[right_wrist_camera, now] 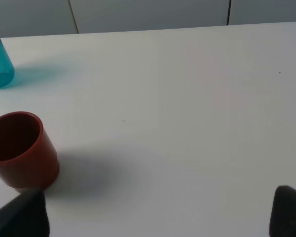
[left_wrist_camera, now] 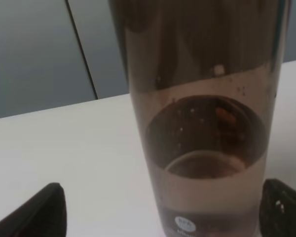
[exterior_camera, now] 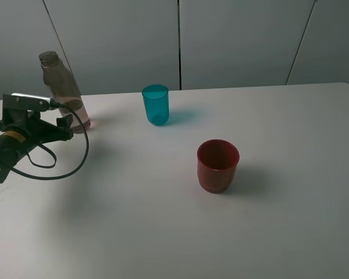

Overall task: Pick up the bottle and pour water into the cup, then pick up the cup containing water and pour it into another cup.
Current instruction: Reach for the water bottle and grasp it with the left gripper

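Step in hand, by my judgement: the first grasp; nothing is poured yet.

The bottle (exterior_camera: 62, 87) stands upright and uncapped at the far left of the table (exterior_camera: 279, 209), with some liquid in its lower part. Your left gripper (left_wrist_camera: 160, 212) is approaching its lower part with the fingers spread wide. One finger stands clear of the wall. The other is just beside it, and contact cannot be told. It has hold of nothing.

The teal cup (exterior_camera: 155, 104) is upright, right of the bottle and well apart from it. The red cup (exterior_camera: 217, 165) is upright, nearer the front.

Your right gripper (right_wrist_camera: 155, 215) is spread wide and empty over bare table, right of the red cup.

Next you need to close squarely on the bottle, lift it level, then carry it to the teal cup.
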Robot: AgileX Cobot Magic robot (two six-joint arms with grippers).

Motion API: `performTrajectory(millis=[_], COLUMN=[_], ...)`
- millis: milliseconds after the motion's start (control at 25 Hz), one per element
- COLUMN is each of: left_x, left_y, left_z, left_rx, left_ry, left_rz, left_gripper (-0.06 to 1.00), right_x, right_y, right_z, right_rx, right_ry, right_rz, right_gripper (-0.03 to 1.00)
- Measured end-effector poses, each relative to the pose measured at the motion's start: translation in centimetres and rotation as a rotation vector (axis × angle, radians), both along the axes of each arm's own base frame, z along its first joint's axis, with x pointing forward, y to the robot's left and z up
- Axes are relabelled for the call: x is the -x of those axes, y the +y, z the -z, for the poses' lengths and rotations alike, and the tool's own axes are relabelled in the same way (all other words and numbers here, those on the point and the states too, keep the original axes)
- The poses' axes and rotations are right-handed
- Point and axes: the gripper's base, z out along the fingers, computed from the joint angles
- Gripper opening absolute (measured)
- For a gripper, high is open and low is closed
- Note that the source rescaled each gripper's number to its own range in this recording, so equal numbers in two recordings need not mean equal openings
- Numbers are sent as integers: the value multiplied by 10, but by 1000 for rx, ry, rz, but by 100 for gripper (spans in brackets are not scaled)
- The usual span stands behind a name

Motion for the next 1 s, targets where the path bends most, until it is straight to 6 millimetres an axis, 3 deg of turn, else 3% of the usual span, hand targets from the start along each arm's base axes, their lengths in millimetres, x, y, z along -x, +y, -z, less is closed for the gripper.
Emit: performTrajectory(millis=[1000], left_x=[-64], left_y=[-11], left_z=[15], left_rx=[-13], left_ry=[-128], left_rz=[124], left_gripper=[99], right_x=[0], right_y=[0], right_z=[0], right_rx=[0], right_ry=[0], right_rz=[0], right_gripper=[76])
